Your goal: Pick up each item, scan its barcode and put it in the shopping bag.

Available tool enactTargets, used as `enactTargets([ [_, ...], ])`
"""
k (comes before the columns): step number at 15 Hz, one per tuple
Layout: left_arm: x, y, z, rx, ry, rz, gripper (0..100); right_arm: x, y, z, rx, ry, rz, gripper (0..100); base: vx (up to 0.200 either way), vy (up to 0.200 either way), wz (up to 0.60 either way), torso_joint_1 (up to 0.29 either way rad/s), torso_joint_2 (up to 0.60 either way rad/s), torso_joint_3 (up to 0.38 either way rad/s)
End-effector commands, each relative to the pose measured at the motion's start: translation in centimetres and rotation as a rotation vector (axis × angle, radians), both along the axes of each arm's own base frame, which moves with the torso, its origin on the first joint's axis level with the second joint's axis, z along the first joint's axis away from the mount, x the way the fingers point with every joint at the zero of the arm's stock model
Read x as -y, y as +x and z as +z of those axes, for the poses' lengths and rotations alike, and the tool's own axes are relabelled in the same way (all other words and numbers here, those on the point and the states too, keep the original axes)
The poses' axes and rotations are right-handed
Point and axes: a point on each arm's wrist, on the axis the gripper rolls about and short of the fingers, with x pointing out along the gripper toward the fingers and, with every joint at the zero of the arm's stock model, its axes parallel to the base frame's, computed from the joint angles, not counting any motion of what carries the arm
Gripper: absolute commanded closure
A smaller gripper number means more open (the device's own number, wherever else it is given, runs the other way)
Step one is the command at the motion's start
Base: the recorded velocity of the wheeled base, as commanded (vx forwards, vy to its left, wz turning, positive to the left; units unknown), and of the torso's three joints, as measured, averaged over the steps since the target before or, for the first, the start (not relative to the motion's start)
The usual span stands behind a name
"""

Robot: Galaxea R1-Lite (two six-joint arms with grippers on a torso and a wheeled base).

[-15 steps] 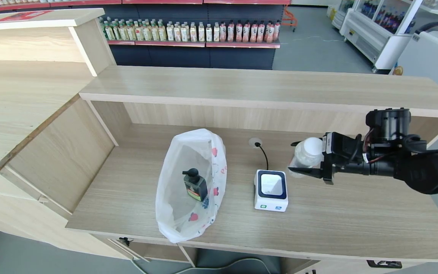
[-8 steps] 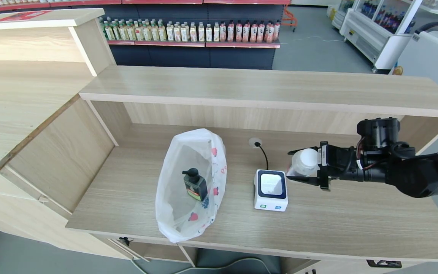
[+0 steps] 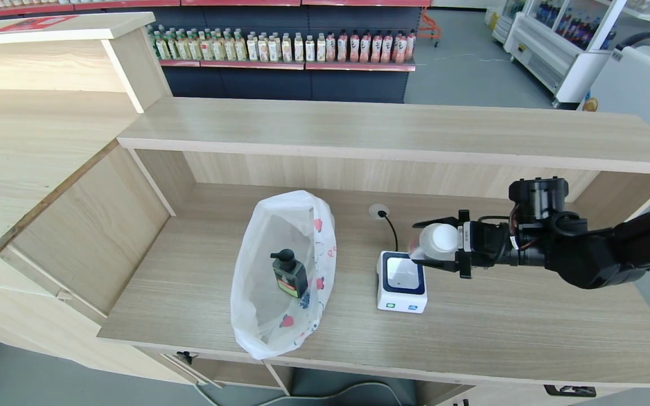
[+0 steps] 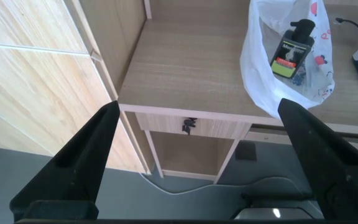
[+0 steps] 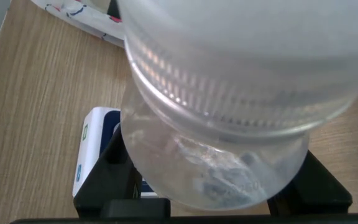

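My right gripper (image 3: 422,243) is clamped on a clear plastic jar with a white screw lid (image 3: 437,239), one finger on each side of it. The jar is held off the pale wood-grain counter (image 3: 500,332), just beside the far right corner of the scanner and partly over it. From the right wrist camera the jar (image 5: 229,124) looms close, ribbed lid nearest the lens, with the scanner (image 5: 95,155) below and beyond it.

The scanner is a small white box with a dark blue top and a glass window (image 3: 402,282). It sits on the counter, and a thin black cable (image 3: 391,228) runs from its back to a round port in the surface.

To its left – well apart from it – stands the translucent white plastic shopping bag with red hearts (image 3: 251,293), mouth open. A dark pump bottle with a black dispenser head and a red-and-green label (image 3: 289,274) is inside, upright.

My left gripper (image 4: 197,104) hangs out past the near left corner of the counter with its fingers spread wide and nothing between them. From there I see the bag (image 4: 257,81) and the bottle (image 4: 291,46) within.
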Motion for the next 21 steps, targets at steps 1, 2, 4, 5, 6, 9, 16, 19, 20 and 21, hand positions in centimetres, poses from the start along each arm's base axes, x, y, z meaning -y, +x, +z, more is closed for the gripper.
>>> enactTargets([
  [1, 0.0, 0.0, 0.0, 0.000, 0.000, 0.000, 0, -0.2, 0.5, -0.9, -0.019, -0.001, 0.007, 100, 0.000, 0.000, 0.00, 0.000, 0.00, 0.000],
  [2, 0.0, 0.0, 0.0, 0.000, 0.000, 0.000, 0, -0.3, 0.5, -1.0, -0.019, -0.001, 0.010, 100, 0.000, 0.000, 0.00, 0.000, 0.00, 0.000],
  [4, 0.0, 0.0, 0.0, 0.000, -0.002, 0.000, 0, -0.4, 1.2, -1.7, 0.018, 0.005, 0.046, 100, 0.000, 0.000, 0.00, 0.000, 0.00, 0.000],
  [5, 0.0, 0.0, 0.0, 0.000, -0.002, 0.000, 0, -0.5, 1.4, -2.3, 0.028, 0.007, 0.062, 100, 0.000, 0.000, 0.00, 0.000, 0.00, 0.000],
  [6, 0.0, 0.0, 0.0, 0.000, -0.002, 0.000, 0, -0.5, 1.6, -2.5, 0.034, 0.010, 0.068, 100, 0.000, 0.000, 0.00, 0.000, 0.00, 0.000],
  [9, 0.0, 0.0, 0.0, 0.000, -0.002, 0.000, 0, -0.6, 1.9, -3.5, 0.046, 0.020, 0.099, 100, 0.000, 0.000, 0.00, 0.000, 0.00, 0.000],
  [16, 0.0, 0.0, 0.0, 0.000, -0.003, 0.000, 0, -0.5, 2.5, -4.3, 0.086, 0.031, 0.114, 100, 0.000, 0.000, 0.00, 0.000, 0.00, 0.000],
  [19, 0.0, 0.0, 0.0, 0.000, -0.002, 0.000, 0, -0.5, 2.5, -4.3, 0.094, 0.026, 0.117, 100, 0.000, 0.000, 0.00, 0.000, 0.00, 0.000],
  [20, 0.0, 0.0, 0.0, 0.000, -0.002, 0.000, 0, -0.5, 2.5, -4.2, 0.094, 0.027, 0.115, 100, 0.000, 0.000, 0.00, 0.000, 0.00, 0.000],
  [21, 0.0, 0.0, 0.0, 0.000, -0.002, 0.000, 0, -0.5, 2.5, -4.2, 0.095, 0.028, 0.116, 100, 0.000, 0.000, 0.00, 0.000, 0.00, 0.000],
])
